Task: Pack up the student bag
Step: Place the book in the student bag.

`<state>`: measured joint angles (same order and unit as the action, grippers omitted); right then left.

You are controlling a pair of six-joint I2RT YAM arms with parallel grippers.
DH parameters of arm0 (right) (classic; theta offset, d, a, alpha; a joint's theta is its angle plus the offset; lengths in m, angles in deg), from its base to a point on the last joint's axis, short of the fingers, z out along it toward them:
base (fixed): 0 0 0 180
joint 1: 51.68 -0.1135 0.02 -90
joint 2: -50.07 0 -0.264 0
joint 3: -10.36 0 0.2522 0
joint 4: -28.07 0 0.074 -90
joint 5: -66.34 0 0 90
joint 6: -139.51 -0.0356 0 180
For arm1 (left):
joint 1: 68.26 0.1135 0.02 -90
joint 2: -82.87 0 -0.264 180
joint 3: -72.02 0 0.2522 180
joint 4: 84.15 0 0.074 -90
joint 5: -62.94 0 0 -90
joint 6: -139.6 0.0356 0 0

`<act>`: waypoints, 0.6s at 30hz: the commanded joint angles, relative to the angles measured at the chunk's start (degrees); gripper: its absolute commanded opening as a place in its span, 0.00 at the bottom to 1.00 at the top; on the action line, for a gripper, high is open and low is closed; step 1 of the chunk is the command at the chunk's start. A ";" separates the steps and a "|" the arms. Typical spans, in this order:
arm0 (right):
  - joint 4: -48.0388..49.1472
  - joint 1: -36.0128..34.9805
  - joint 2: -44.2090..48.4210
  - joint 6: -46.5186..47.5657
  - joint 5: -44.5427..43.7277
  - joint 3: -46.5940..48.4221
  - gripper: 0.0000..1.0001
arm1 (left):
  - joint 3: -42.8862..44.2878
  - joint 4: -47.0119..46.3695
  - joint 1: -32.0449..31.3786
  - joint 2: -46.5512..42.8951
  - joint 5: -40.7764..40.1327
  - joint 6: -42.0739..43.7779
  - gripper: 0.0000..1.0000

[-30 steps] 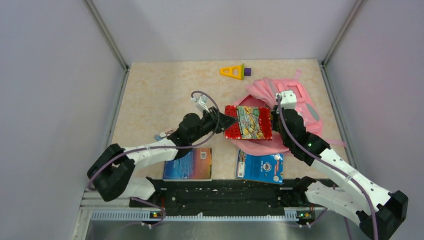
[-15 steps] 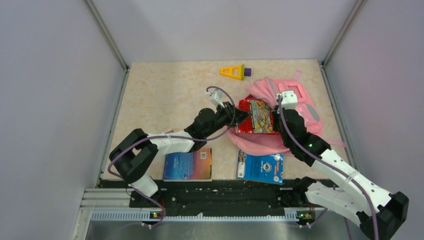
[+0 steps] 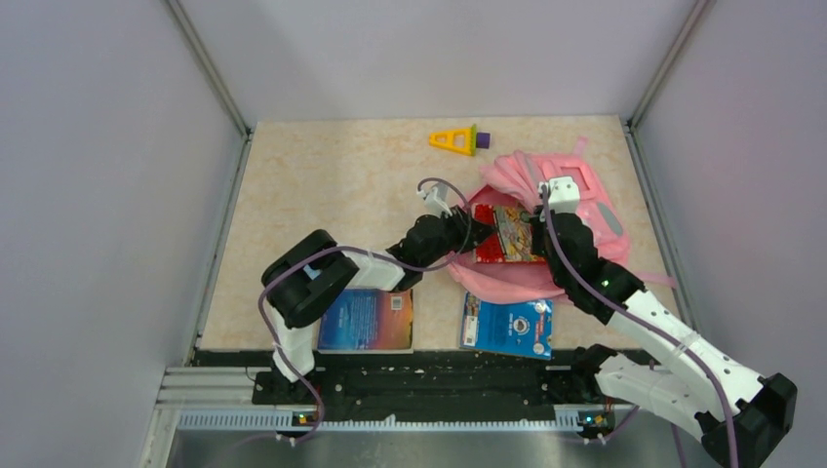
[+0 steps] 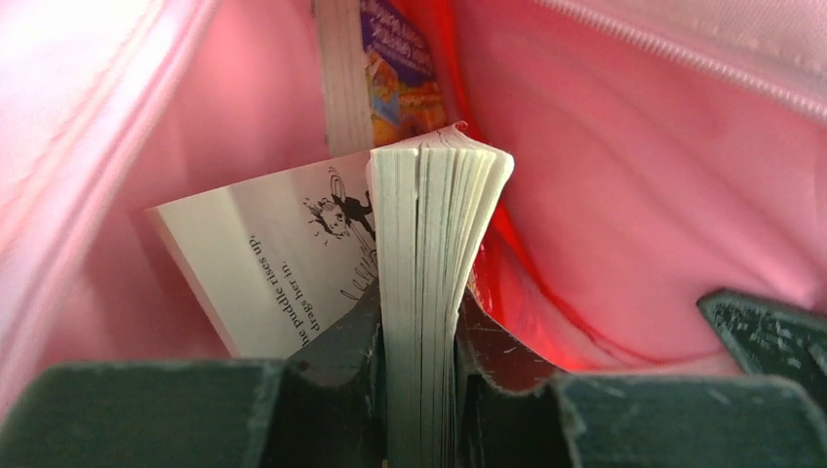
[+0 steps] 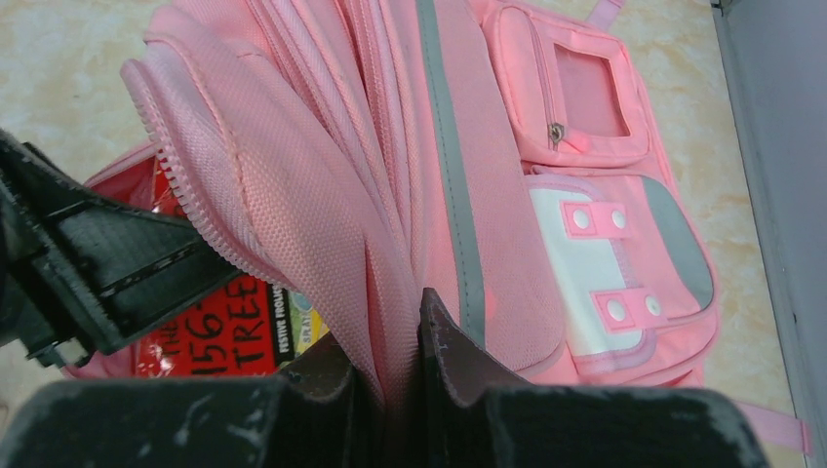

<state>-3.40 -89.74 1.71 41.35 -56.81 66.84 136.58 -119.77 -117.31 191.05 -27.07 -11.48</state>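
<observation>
The student bag [image 3: 589, 201] is a pink backpack lying at the back right of the table, its mouth facing left. My right gripper [image 3: 542, 211] is shut on the fabric rim of that mouth [image 5: 322, 224] and holds it lifted. My left gripper [image 3: 466, 232] is shut on a red-covered book [image 3: 507, 234], which sits partly inside the bag. In the left wrist view the book's page block [image 4: 429, 283] stands pinched between the fingers, with pink lining [image 4: 634, 195] all around. The red cover [image 5: 215, 327] shows under the lifted rim in the right wrist view.
A yellow triangle toy with a purple piece [image 3: 455, 139] lies at the back of the table. Two blue-covered books [image 3: 366, 320] [image 3: 508, 326] lie near the front edge, by the arm bases. Grey walls close in both sides.
My left arm has stretched to the right and carried the red book farther into the bag's mouth. The right gripper has kept its hold on the rim without moving.
</observation>
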 commanded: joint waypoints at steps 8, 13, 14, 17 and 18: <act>8.58 0.01 1.12 -2.69 1.25 1.36 0.00 | 16.80 -5.56 -0.98 11.47 -3.52 0.71 0.00; 8.50 0.01 0.71 -2.57 0.91 1.25 0.00 | 23.27 -3.63 -2.08 16.22 -4.42 4.79 0.00; 8.51 0.01 0.76 -2.56 0.86 1.18 0.00 | 24.12 -3.38 -2.24 16.94 -4.75 5.27 0.00; 8.81 0.01 0.88 -2.63 0.99 0.99 0.00 | 27.67 -1.27 -2.65 18.78 -5.31 7.27 0.00; 8.90 0.01 0.88 -2.71 1.06 0.97 0.00 | 28.85 0.12 -2.91 19.45 -5.42 7.90 0.00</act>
<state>-3.34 -89.74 1.56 41.37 -56.83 66.84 159.67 -118.83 -119.19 209.08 -30.81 -8.31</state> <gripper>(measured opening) 0.129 0.251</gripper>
